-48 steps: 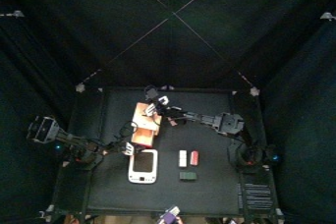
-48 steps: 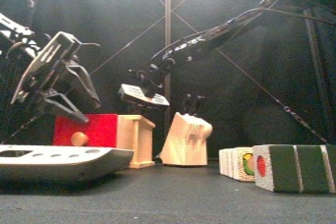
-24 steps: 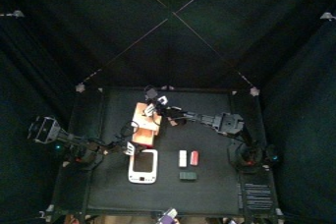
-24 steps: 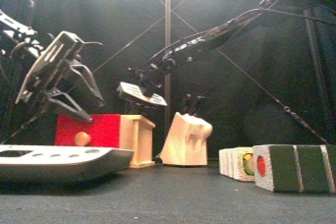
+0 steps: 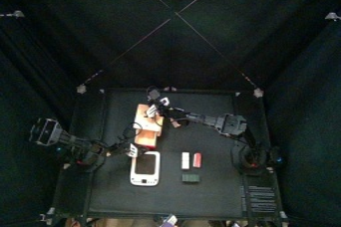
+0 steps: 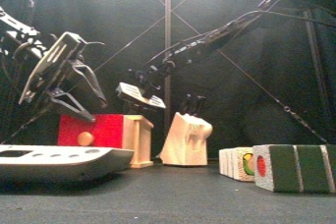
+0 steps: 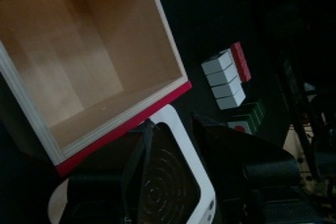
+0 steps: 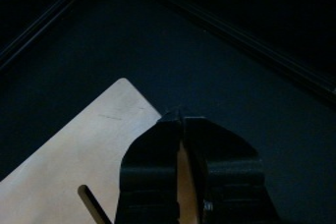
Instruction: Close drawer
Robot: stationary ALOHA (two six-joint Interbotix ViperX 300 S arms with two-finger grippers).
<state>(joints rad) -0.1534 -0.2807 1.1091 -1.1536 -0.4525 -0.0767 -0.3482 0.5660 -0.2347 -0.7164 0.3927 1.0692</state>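
The drawer (image 7: 92, 61) is an open wooden tray with an orange-red front (image 6: 85, 130). It sticks out of the tan box (image 5: 148, 119) toward the table's front. My left gripper (image 6: 69, 92) hangs open above and just in front of the red drawer front, a fingertip touching it. In its wrist view the left gripper (image 7: 191, 184) spreads its jaws over the white gadget's near end. My right gripper (image 8: 180, 140) reaches across to the box (image 6: 184, 141) and is shut over the top of it. It also shows in the top view (image 5: 160, 112).
The white gadget with a dark screen (image 5: 146, 168) lies in front of the drawer, close to it (image 6: 46, 161). Small red, white and green blocks (image 5: 192, 158) stand to its right (image 6: 276, 166). Black curtains surround the table.
My left gripper has shifted slightly to the right above the drawer front. The right arm and the box have not visibly moved; the drawer has moved slightly into the box.
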